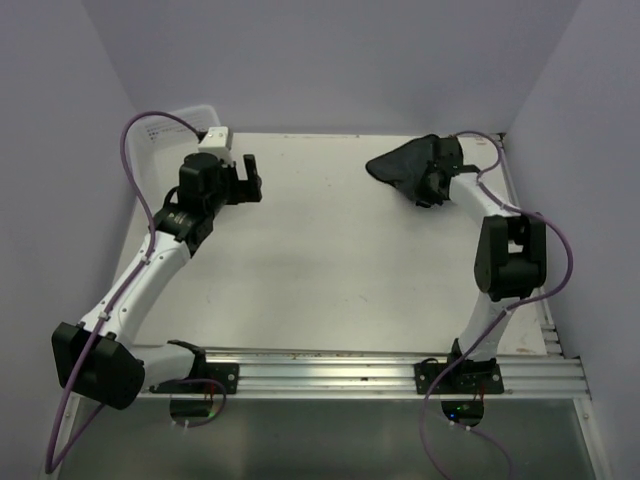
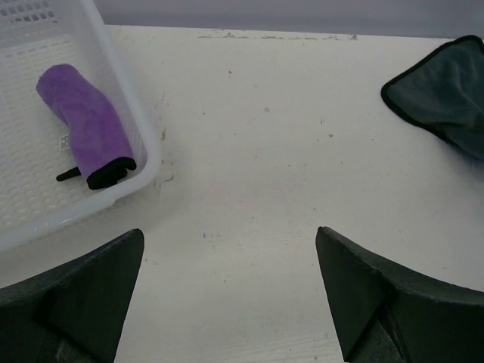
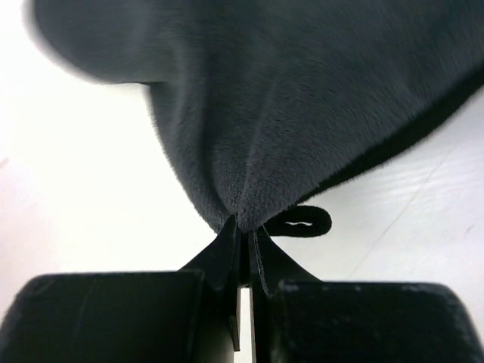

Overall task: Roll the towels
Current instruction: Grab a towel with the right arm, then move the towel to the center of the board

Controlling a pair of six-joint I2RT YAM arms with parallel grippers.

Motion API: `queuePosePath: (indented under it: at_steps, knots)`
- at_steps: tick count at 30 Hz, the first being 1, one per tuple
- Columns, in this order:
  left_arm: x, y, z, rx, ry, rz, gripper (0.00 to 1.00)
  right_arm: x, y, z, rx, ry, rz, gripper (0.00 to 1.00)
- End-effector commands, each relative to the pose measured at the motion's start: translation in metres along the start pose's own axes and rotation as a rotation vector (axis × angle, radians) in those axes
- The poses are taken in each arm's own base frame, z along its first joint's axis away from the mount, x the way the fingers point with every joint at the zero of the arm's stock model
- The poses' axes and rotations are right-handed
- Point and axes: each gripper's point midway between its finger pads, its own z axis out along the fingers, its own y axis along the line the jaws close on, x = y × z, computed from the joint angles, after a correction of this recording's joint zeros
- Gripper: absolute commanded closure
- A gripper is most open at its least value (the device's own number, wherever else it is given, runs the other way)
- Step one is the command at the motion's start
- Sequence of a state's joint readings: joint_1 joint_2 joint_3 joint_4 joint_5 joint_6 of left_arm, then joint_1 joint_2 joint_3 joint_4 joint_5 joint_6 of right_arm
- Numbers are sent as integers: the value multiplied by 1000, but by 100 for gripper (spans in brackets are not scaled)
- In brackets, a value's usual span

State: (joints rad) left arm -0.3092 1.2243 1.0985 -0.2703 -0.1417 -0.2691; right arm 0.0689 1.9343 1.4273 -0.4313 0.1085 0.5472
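STEP: dark towel, corner grasp made, rolling not yet begun | RIGHT end effector (image 3: 242, 231): clenched on corner of dark grey towel (image 1: 398, 163), 1 o'clock on surface (image 1: 330, 260) | LEFT end effector (image 2: 231, 295): released, empty | purple towel (image 2: 85, 121): rolled, in tub (image 2: 147, 151), 11 o'clock | NEXT: likely spread the cloth flat, then roll from the pinched corner.

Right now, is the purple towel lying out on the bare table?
No, the purple towel lies rolled up inside the clear plastic tub, as the left wrist view shows.
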Motion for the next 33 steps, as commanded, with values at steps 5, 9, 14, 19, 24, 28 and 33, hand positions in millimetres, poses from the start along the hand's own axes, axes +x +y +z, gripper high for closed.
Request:
queuePosePath:
  at_steps: [5, 9, 14, 19, 24, 28, 33]
  knots:
    - [-6, -15, -15, 77, 0, -40, 0, 84, 81, -114, -353, 108, -87, 100]
    - [18, -14, -25, 92, 70, -50, 0, 130, 85, -147, -445, 117, -23, 100]
    - [49, -17, -44, 139, 122, -84, 0, 205, 89, -164, -516, 220, -23, 86]
    - [74, -16, -51, 159, 132, -126, 0, 233, 93, -201, -610, 240, -75, 45]
    - [88, -37, -41, 263, 177, -175, 0, 194, 94, -246, -655, 121, -131, 34]
    - [86, -61, -26, 376, 170, -224, 1, 169, 90, -247, -620, 47, -167, 38]
    - [113, -83, 8, 425, 269, -246, 0, 131, 72, -201, -579, 43, -47, 60]
